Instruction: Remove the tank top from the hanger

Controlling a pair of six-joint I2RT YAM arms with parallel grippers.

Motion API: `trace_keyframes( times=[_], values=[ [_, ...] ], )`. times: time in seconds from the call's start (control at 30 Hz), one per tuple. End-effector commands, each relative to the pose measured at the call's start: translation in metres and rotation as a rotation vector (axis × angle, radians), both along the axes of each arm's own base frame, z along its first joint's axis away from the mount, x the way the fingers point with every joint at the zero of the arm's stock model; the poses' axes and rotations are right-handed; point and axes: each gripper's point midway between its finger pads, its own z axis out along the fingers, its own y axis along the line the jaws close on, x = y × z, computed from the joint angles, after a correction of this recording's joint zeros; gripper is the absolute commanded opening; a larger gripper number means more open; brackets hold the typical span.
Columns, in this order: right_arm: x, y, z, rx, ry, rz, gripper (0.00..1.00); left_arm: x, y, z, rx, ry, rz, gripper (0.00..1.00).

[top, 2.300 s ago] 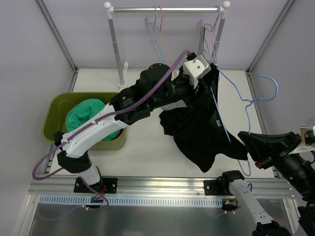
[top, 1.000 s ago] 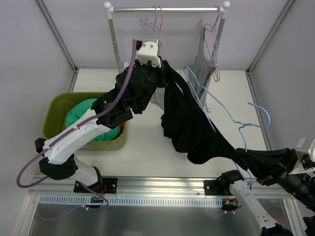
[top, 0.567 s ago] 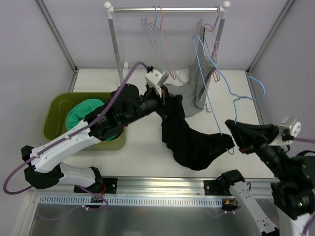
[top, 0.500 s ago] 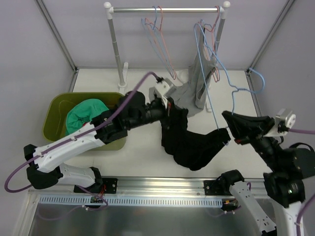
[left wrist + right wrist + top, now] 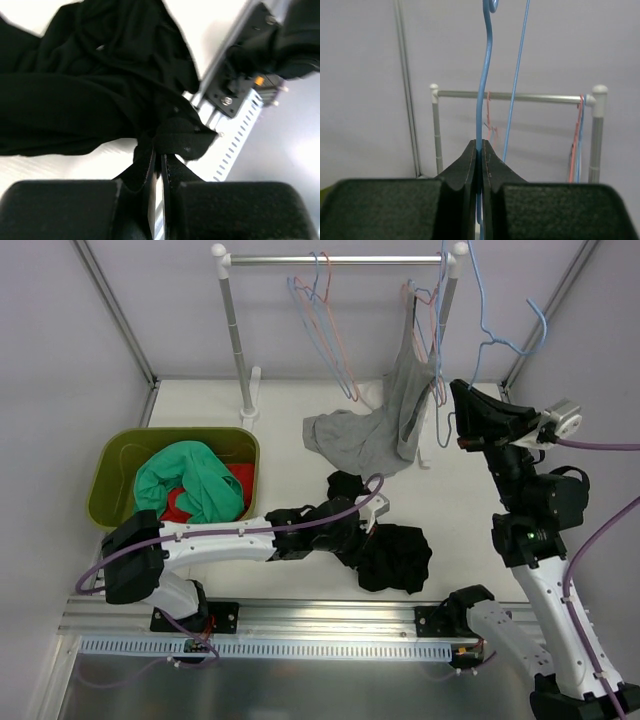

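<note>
The black tank top (image 5: 395,558) lies crumpled on the table near the front rail, free of the hanger. My left gripper (image 5: 358,537) is low beside it and is shut on a fold of the black cloth (image 5: 90,90); in the left wrist view the jaws (image 5: 160,152) pinch its edge. The bare blue wire hanger (image 5: 490,335) is held high at the right, close to the rack's right post. My right gripper (image 5: 460,412) is shut on its wire (image 5: 487,65), which runs up from between the closed jaws (image 5: 481,146).
A clothes rack (image 5: 330,259) stands at the back with pink and blue hangers (image 5: 322,310). A grey garment (image 5: 375,430) hangs from its right end and drapes onto the table. A green bin (image 5: 108,468) with green and red clothes sits left. The front rail (image 5: 300,615) runs below.
The tank top has slid off the hanger. My left gripper pulled it down to the table's front. My right gripper swung the empty hanger up and back toward the rack.
</note>
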Motion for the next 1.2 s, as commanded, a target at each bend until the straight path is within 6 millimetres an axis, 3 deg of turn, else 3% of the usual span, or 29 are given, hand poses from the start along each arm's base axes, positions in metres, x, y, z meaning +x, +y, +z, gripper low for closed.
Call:
trace_keyframes(
  times=[0.0, 0.03, 0.07, 0.1, 0.13, 0.23, 0.27, 0.33, 0.4, 0.47, 0.53, 0.6, 0.63, 0.67, 0.73, 0.77, 0.8, 0.83, 0.87, 0.9, 0.93, 0.97, 1.0, 1.03, 1.07, 1.1, 1.17],
  values=[
    [-0.007, -0.027, 0.015, 0.028, 0.063, -0.129, 0.00, 0.023, -0.002, 0.001, -0.016, -0.021, 0.158, 0.00],
    [0.005, -0.021, -0.021, -0.021, 0.258, -0.113, 0.00, 0.026, -0.001, 0.001, -0.011, -0.025, 0.173, 0.00],
    [-0.004, -0.023, -0.010, -0.018, 0.288, -0.103, 0.00, 0.031, 0.007, -0.003, 0.030, -0.042, 0.206, 0.00],
    [-0.002, -0.020, -0.023, -0.035, 0.369, -0.092, 0.00, 0.034, 0.011, -0.003, 0.046, -0.053, 0.226, 0.00],
    [0.006, -0.017, -0.049, -0.062, 0.492, -0.089, 0.00, 0.038, 0.015, -0.004, 0.066, -0.067, 0.248, 0.00],
    [0.021, -0.010, -0.075, -0.084, 0.609, -0.076, 0.00, 0.057, 0.033, 0.003, 0.144, -0.131, 0.347, 0.05],
    [0.024, -0.007, -0.077, -0.089, 0.627, -0.068, 0.00, 0.061, 0.042, 0.000, 0.188, -0.148, 0.371, 0.10],
    [0.042, 0.001, -0.094, -0.120, 0.702, -0.061, 0.00, 0.066, 0.046, 0.009, 0.195, -0.166, 0.382, 0.30],
    [0.052, 0.005, -0.093, -0.130, 0.727, -0.061, 0.00, 0.067, 0.053, 0.019, 0.192, -0.183, 0.395, 0.45],
    [0.074, 0.010, -0.104, -0.150, 0.772, -0.071, 0.00, 0.067, 0.059, 0.034, 0.160, -0.201, 0.403, 0.52],
    [0.085, 0.014, -0.093, -0.154, 0.759, -0.074, 0.00, 0.068, 0.067, 0.041, 0.156, -0.220, 0.413, 0.60],
    [0.106, 0.022, -0.099, -0.183, 0.787, -0.067, 0.00, 0.066, 0.075, 0.054, 0.134, -0.234, 0.415, 0.77],
    [0.110, 0.024, -0.083, -0.178, 0.759, -0.065, 0.00, 0.064, 0.080, 0.056, 0.132, -0.237, 0.414, 0.87],
    [0.118, 0.026, -0.081, -0.181, 0.760, -0.067, 0.00, 0.063, 0.083, 0.065, 0.111, -0.243, 0.415, 0.99],
    [0.142, 0.033, -0.087, -0.210, 0.782, -0.074, 0.00, 0.058, 0.089, 0.066, 0.108, -0.241, 0.393, 0.99],
    [0.145, 0.037, -0.068, -0.207, 0.742, -0.060, 0.00, 0.055, 0.092, 0.072, 0.090, -0.242, 0.385, 0.99],
    [0.165, 0.045, -0.082, -0.233, 0.773, -0.052, 0.00, 0.053, 0.094, 0.073, 0.086, -0.238, 0.377, 0.99],
    [0.173, 0.050, -0.080, -0.237, 0.771, -0.040, 0.00, 0.049, 0.098, 0.068, 0.091, -0.230, 0.368, 0.99],
    [0.177, 0.056, -0.062, -0.233, 0.733, -0.020, 0.00, 0.047, 0.102, 0.073, 0.072, -0.230, 0.369, 0.99],
    [0.197, 0.064, -0.079, -0.250, 0.771, -0.011, 0.00, 0.046, 0.104, 0.072, 0.069, -0.225, 0.373, 0.99],
    [0.206, 0.068, -0.078, -0.254, 0.770, -0.004, 0.00, 0.044, 0.110, 0.065, 0.080, -0.219, 0.378, 0.99],
    [0.211, 0.071, -0.062, -0.245, 0.736, -0.001, 0.00, 0.044, 0.115, 0.069, 0.062, -0.221, 0.396, 0.99],
    [0.219, 0.075, -0.064, -0.250, 0.738, 0.004, 0.00, 0.043, 0.117, 0.066, 0.059, -0.211, 0.409, 0.99],
    [0.239, 0.084, -0.083, -0.262, 0.774, 0.009, 0.00, 0.042, 0.121, 0.065, 0.056, -0.209, 0.416, 0.99],
    [0.242, 0.092, -0.071, -0.261, 0.741, 0.027, 0.00, 0.042, 0.122, 0.064, 0.053, -0.205, 0.423, 0.99],
    [0.258, 0.101, -0.089, -0.274, 0.769, 0.031, 0.00, 0.041, 0.123, 0.063, 0.053, -0.197, 0.427, 0.99],
    [0.264, 0.117, -0.093, -0.294, 0.756, 0.029, 0.00, 0.040, 0.123, 0.062, 0.048, -0.190, 0.423, 0.99]
  ],
)
